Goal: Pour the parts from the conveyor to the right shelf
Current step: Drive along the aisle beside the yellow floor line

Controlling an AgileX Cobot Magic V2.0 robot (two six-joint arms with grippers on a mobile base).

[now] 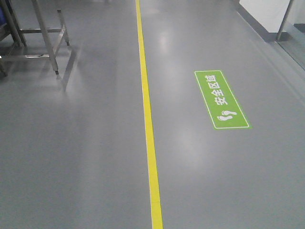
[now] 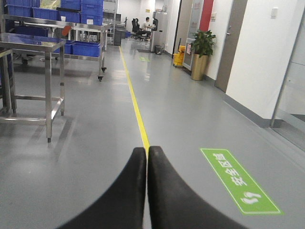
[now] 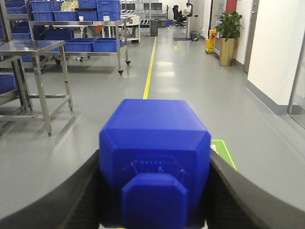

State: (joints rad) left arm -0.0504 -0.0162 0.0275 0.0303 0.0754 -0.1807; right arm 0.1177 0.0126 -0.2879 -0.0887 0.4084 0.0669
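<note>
**Op:** L jaws?
**Spotter:** Your left gripper (image 2: 147, 151) has its black fingers (image 2: 119, 191) pressed tip to tip, nothing btwn them.
**Op:** R?
**Spotter:** Your right gripper (image 3: 155, 155) is clamped on one blue part (image 3: 155, 138). The jaws are apart only by the block's width, one pad on each side. Its stud (image 3: 152, 200) faces the wrist cam.
**Op:** Below?
**Spotter:** Grey floor (image 1: 71, 167). A yellow line (image 2: 136, 102) runs straight ahead from the L fingertips, w/ a green sign (image 2: 238, 181) just beside it on the wall side.
**Op:** Further out?
**Spotter:** A steel table (image 3: 28, 45) stands on the other side of the line. Past the far edge of its top you see a steel rack (image 3: 78, 21) w/ blue bins (image 3: 100, 45).
</note>
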